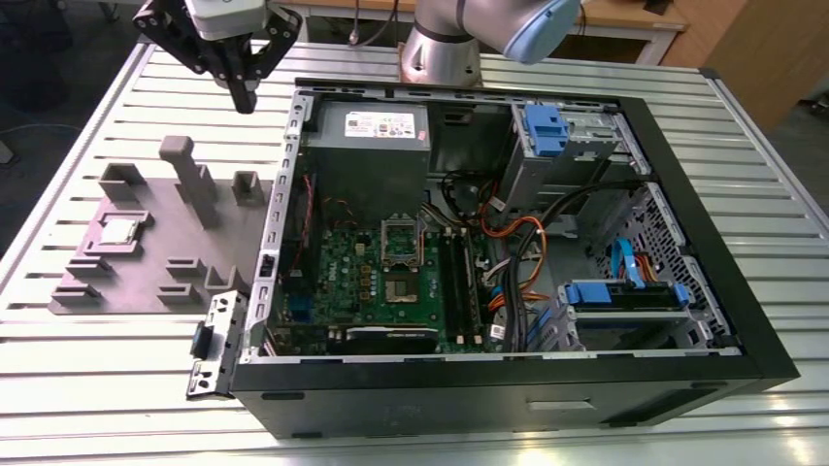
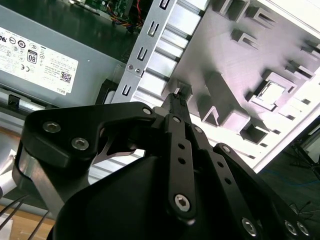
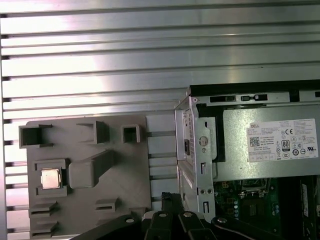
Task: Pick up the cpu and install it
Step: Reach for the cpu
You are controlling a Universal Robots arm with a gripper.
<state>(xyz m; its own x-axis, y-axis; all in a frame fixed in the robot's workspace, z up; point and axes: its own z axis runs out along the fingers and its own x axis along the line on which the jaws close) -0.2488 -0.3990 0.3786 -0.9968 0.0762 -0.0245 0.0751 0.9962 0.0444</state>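
Note:
The cpu (image 1: 119,229) is a small silver square lying in a recess of the grey fixture plate (image 1: 155,277), on the exterior view's left, beside the open computer case (image 1: 518,388). It also shows in the first wrist view as the cpu (image 3: 51,178) and in the second wrist view as the cpu (image 2: 272,93). My gripper (image 1: 244,97) hangs high above the table near the case's far corner, well away from the cpu. Its black fingers (image 2: 176,100) meet at the tips with nothing between them. The motherboard socket (image 1: 399,283) lies open inside the case, its metal frame (image 1: 399,236) raised.
The fixture plate carries grey slotted blocks and a tall post (image 1: 188,180). The case holds a power supply (image 1: 369,131), cables (image 1: 518,243) and blue drive bays (image 1: 628,296). The case's metal wall (image 1: 279,223) stands between plate and motherboard. A slatted aluminium table (image 1: 116,388) lies under everything.

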